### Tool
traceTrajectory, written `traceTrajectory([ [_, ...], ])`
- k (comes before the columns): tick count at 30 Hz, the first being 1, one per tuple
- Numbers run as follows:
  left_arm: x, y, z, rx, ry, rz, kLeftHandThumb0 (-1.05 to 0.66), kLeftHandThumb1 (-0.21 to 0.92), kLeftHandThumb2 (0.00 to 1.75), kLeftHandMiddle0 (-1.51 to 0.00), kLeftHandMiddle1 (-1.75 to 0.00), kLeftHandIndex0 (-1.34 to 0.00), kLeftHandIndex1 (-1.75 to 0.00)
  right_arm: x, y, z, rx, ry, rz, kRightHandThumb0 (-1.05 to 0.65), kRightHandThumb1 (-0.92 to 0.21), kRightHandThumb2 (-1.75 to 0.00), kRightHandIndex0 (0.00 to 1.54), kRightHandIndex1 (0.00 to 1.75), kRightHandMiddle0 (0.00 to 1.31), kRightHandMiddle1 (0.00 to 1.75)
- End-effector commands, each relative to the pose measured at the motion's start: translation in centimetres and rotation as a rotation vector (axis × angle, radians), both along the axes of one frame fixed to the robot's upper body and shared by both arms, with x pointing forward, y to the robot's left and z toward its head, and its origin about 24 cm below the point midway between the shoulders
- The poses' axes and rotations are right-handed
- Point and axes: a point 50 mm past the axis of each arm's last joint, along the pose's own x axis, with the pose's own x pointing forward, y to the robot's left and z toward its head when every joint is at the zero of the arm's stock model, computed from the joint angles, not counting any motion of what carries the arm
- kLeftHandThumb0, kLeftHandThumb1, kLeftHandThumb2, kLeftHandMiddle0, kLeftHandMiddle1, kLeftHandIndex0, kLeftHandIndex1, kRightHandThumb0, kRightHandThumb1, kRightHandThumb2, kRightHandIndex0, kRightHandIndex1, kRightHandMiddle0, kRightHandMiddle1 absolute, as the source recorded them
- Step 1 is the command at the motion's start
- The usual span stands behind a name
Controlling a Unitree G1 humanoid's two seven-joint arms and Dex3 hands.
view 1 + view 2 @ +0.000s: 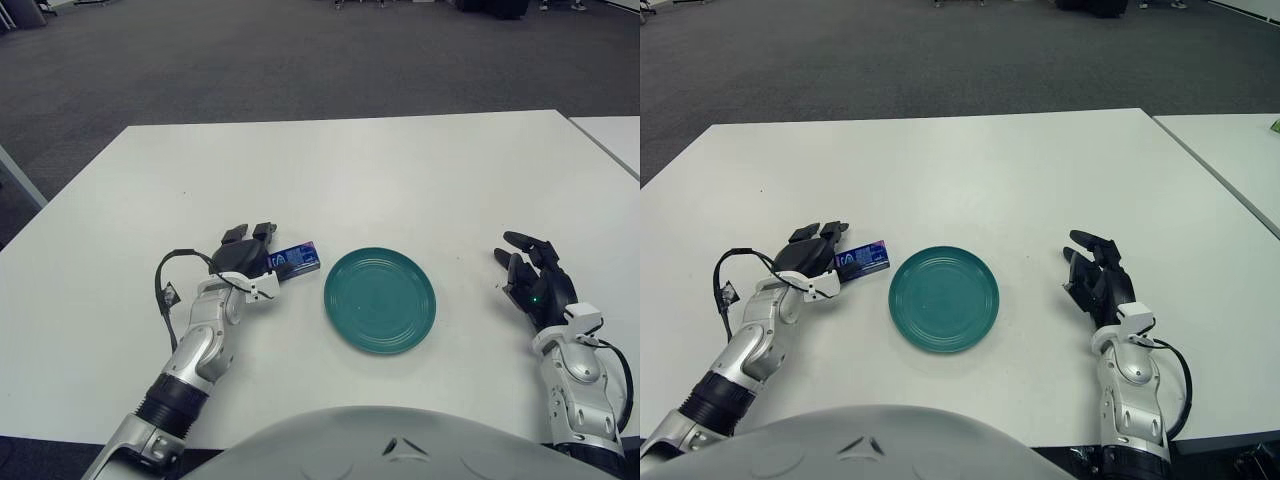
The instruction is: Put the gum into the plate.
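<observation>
The white table (pixel 380 160) carries everything. Near its front edge, in the middle, lies a round green plate (pixel 380 299), and nothing is inside it. The left hand (pixel 243 257) is just to the left of the plate, and its fingers are still open beside the gum (pixel 293 259), a small blue pack. The gum is between this hand and the plate rim, not touching the plate. The right hand (pixel 535 278) shows well apart on the right side of the plate, fingers spread and holding nothing.
</observation>
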Motion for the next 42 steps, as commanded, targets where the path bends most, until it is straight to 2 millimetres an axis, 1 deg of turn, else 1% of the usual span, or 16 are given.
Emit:
traceTrajectory([
  [1, -0.2, 0.2, -0.5, 0.012, 0.053, -0.029, -1.05, 0.92, 0.60, -0.02, -0.03, 0.00, -0.26, -0.8, 0.2, -1.6, 0.039, 0.086, -0.008, -0.80, -0.92, -0.82, 0.26, 0.51, 0.00, 1.04],
  [6, -0.3, 0.1, -0.4, -0.004, 0.056, -0.050, -1.05, 0.92, 0.59, -0.03, -0.03, 0.00, -0.27, -0.8, 0.0, -1.7, 0.044, 0.094, -0.017, -0.78, -0.92, -0.82, 0.25, 0.50, 0.00, 1.00],
  [14, -0.3, 0.2, -0.3, -0.049, 0.054, -0.065, -1.05, 0.92, 0.57, -0.10, -0.04, 0.00, -0.36, -0.7, 0.1, -1.8, 0.044, 0.092, -0.020, -0.74, -0.92, -0.82, 0.25, 0.49, 0.00, 0.97],
  [17, -0.3, 0.2, -0.2, -0.059, 0.051, -0.077, -1.05, 0.92, 0.56, -0.12, -0.05, 0.00, -0.43, -0.7, 0.2, -1.8, 0.045, 0.090, -0.019, -0.74, -0.92, -0.82, 0.25, 0.49, 0.00, 0.97],
  [20, -0.3, 0.3, -0.2, -0.067, 0.048, -0.087, -1.05, 0.92, 0.54, -0.16, -0.05, 0.00, -0.62, -0.6, 0.2, -1.9, 0.044, 0.090, -0.020, -0.74, -0.92, -0.82, 0.25, 0.49, 0.00, 0.98],
  [24, -0.2, 0.2, -0.1, -0.073, 0.045, -0.093, -1.05, 0.92, 0.53, -0.19, -0.06, 0.00, -0.73, -0.5, 0.2, -1.9, 0.039, 0.093, -0.018, -0.74, -0.92, -0.82, 0.25, 0.49, 0.00, 0.98],
  [35, 0.0, 0.2, 0.4, -0.109, 0.031, -0.087, -1.05, 0.92, 0.49, -0.27, -0.10, 0.00, -0.94, -0.4, 0.3, -1.9, 0.033, 0.099, -0.016, -0.73, -0.92, -0.83, 0.24, 0.47, 0.00, 0.95],
  [42, 0.2, 0.1, 0.6, -0.158, 0.046, -0.072, -1.05, 0.92, 0.47, -0.31, -0.14, 0.00, -1.01, -0.3, 0.2, -2.0, 0.037, 0.095, -0.019, -0.74, -0.92, -0.83, 0.23, 0.46, 0.00, 0.94],
])
